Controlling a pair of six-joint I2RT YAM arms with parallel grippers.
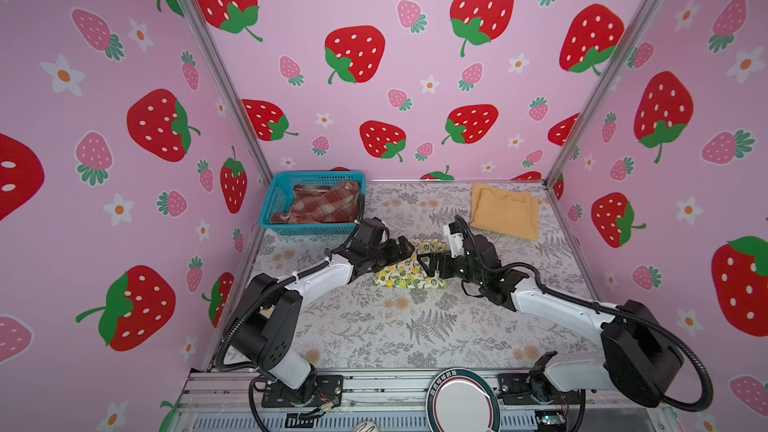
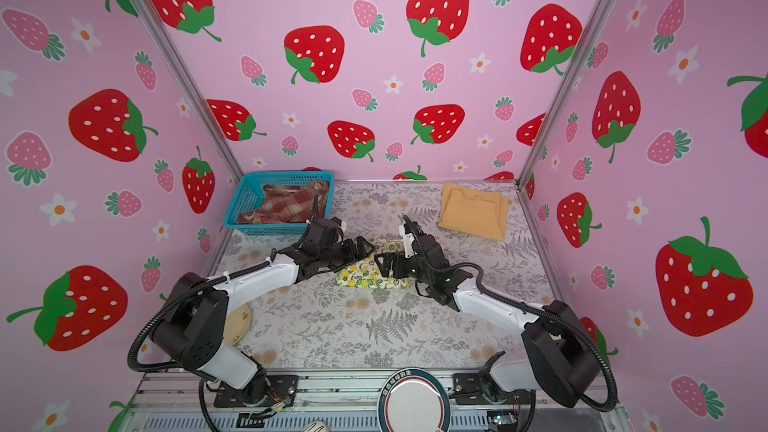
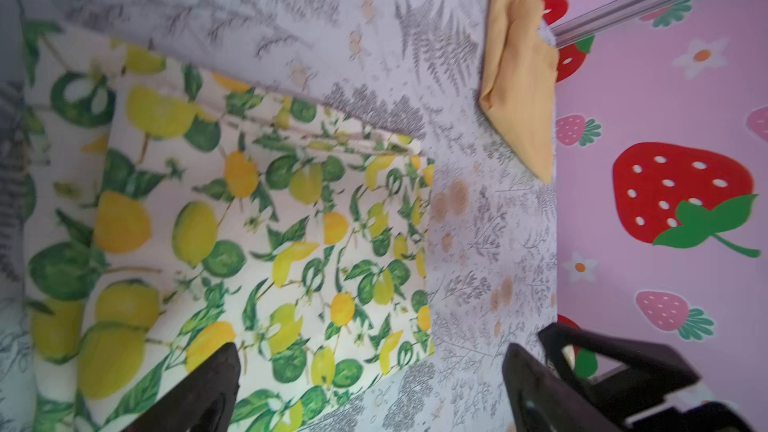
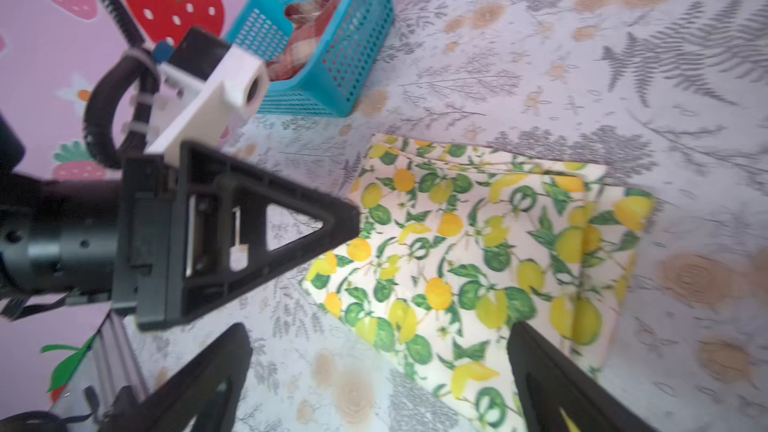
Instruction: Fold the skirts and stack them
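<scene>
Hovering over the folded lemon skirt point(image 1: 399, 278) at the middle of the table point(image 1: 415, 326), left gripper point(image 1: 406, 249) and right gripper point(image 1: 428, 264) both gape wide, gripping nothing, perhaps brushing it; yellow skirt point(image 1: 505, 211) lies folded back right, plaid skirt point(image 1: 324, 203) in the basket point(image 1: 270, 201)

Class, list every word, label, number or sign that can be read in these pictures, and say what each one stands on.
Round badge at the front edge, in both top views: a ring of characters along its upper rim, too blurred to read.
White mount on the right arm, in a top view: small dark print, too small to read.
Nothing else shows writing, so no text can be quoted.
</scene>
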